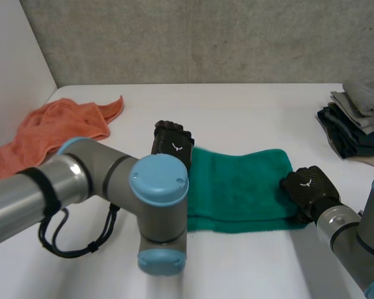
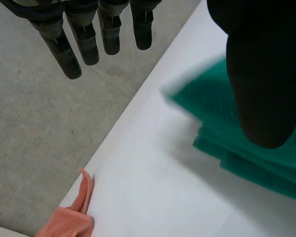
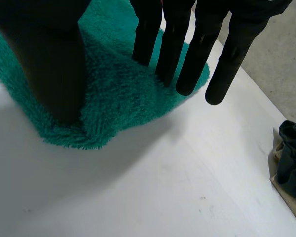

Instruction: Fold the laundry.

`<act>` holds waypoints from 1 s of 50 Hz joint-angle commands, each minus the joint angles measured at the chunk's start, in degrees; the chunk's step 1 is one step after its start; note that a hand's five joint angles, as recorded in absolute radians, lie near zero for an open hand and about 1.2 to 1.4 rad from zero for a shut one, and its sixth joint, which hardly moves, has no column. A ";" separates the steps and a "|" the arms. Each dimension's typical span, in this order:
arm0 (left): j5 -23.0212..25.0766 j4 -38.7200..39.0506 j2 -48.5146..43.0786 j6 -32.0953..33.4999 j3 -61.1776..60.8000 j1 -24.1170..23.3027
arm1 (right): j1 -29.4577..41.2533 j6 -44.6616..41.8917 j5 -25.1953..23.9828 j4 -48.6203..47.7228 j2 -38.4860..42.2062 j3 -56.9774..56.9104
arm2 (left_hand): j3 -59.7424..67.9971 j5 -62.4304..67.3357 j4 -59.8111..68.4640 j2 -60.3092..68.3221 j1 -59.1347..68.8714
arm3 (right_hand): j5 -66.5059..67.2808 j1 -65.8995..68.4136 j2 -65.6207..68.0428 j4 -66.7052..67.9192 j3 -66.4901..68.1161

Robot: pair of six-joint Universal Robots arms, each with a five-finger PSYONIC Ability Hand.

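White desk (image 1: 249,106) bears a green towel (image 1: 237,187); left hand (image 1: 171,144) at nine o'clock, right hand (image 1: 308,190) at three, fingers straight, holding nothing. Pinching matching corners evenly seems best.

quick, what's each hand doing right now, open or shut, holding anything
Left hand: open, fingers straight, at one end of the green towel, holding nothing.
Right hand: open, fingers straight, at the towel's other end, holding nothing.

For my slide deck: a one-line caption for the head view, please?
Open left hand and right hand at opposite ends of a folded green towel; orange cloth lies aside.
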 commanded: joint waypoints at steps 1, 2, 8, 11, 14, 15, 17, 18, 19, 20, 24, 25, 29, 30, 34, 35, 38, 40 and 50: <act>2.87 -0.50 10.84 -5.66 -8.78 -2.42 | -0.13 -1.55 0.81 -0.10 0.78 -0.89 | 1.31 1.19 1.14 1.10 1.29 | 27.21 27.44 26.32 26.51 26.44; 2.87 -0.50 11.82 -6.20 -9.58 -2.51 | -0.13 -2.25 0.90 -0.10 0.78 -0.80 | 1.31 1.19 1.14 1.10 1.29 | 29.56 29.79 28.68 28.86 28.79; 3.23 -0.50 17.01 -7.08 -15.11 -2.08 | 0.04 -12.50 4.67 -0.36 -0.89 -1.94 | 0.81 0.69 0.64 0.60 0.78 | 37.09 37.32 36.21 36.39 36.32; 3.23 -0.50 19.55 -7.26 -17.58 -1.46 | 0.57 -18.06 5.91 -0.88 -1.95 -3.52 | 0.64 0.52 0.47 0.43 0.61 | 37.09 37.32 36.21 36.39 36.32; 3.40 -0.24 22.72 -7.26 -20.39 1.17 | 7.39 -23.77 5.12 -3.51 -2.13 -7.46 | 0.30 0.19 0.13 0.10 0.28 | 37.09 37.32 36.21 36.39 36.32; 3.66 -0.15 24.12 -7.35 -21.70 2.92 | 9.34 -24.31 4.68 -4.48 -1.95 -8.26 | 0.30 0.18 0.13 0.10 0.28 | 37.09 37.32 36.21 36.39 36.32; 3.75 0.02 25.27 -7.35 -22.76 4.33 | 13.64 -25.36 3.11 -6.76 -1.69 -9.49 | 0.30 0.18 0.13 0.10 0.28 | 37.09 37.32 36.21 36.39 36.32; 3.75 0.11 25.80 -7.35 -23.20 5.04 | 17.58 -25.89 0.92 -9.13 -0.99 -10.37 | 0.30 0.18 0.13 0.10 0.28 | 37.09 37.32 36.21 36.39 36.32; 3.75 0.20 26.41 -7.35 -23.82 6.09 | 19.10 -26.07 -0.32 -10.02 -0.29 -10.64 | 0.30 0.18 0.13 0.10 0.28 | 37.09 37.32 36.21 36.39 36.32; 3.75 0.29 26.59 -7.35 -24.08 6.45 | 20.59 -26.16 -1.64 -10.90 0.59 -10.82 | 0.30 0.18 0.13 0.10 0.28 | 37.09 37.32 36.21 36.39 36.32; 3.93 0.29 27.21 -8.13 -24.88 6.98 | 26.49 -27.21 -6.65 -12.31 6.92 -11.43 | 0.30 0.18 0.13 0.10 0.28 | 37.09 37.32 36.21 36.39 36.32; 4.19 0.29 27.21 -8.49 -24.96 7.07 | 27.89 -27.21 -7.35 -12.31 8.58 -11.52 | 0.30 0.18 0.13 0.10 0.28 | 37.09 37.32 36.21 36.39 36.32; 6.91 0.46 27.03 -10.59 -24.88 7.07 | 28.43 -25.38 -6.92 -12.40 9.13 -11.52 | 0.30 0.18 0.13 0.10 0.28 | -24.26 -24.04 -25.15 -24.97 -25.04; 8.66 0.55 26.94 -11.56 -24.18 7.24 | 28.52 -24.24 -6.57 -12.40 8.95 -11.61 | 0.30 0.18 0.13 0.10 0.28 | -32.91 -32.68 -33.79 -33.61 -33.68; 13.40 0.73 26.25 -14.45 -21.38 7.24 | 27.21 -12.31 -2.10 -11.96 4.31 -11.87 | 0.47 0.35 0.30 0.26 0.45 | -32.91 -32.68 -33.79 -33.61 -33.68; 14.20 0.81 25.98 -15.07 -20.49 7.16 | 26.07 -8.62 -1.31 -11.53 2.12 -11.79 | 0.30 0.19 0.13 0.10 0.28 | -32.91 -32.68 -33.79 -33.61 -33.68; 17.19 0.90 23.36 -17.97 -16.99 6.63 | 19.48 8.34 0.37 -8.28 -5.45 -11.17 | 0.47 0.35 0.30 0.26 0.44 | -32.91 -32.68 -33.79 -33.61 -33.68; 18.25 0.90 21.77 -19.38 -14.96 6.36 | 16.14 16.52 0.11 -4.95 -7.48 -11.43 | 0.64 0.52 0.47 0.43 0.61 | -32.91 -32.68 -33.79 -33.61 -33.68; 20.10 -4.70 7.98 -26.24 -3.97 2.94 | 4.44 32.73 -8.06 18.26 0.67 -21.44 | 0.97 0.86 0.80 0.77 0.95 | -32.91 -32.68 -33.79 -33.61 -33.68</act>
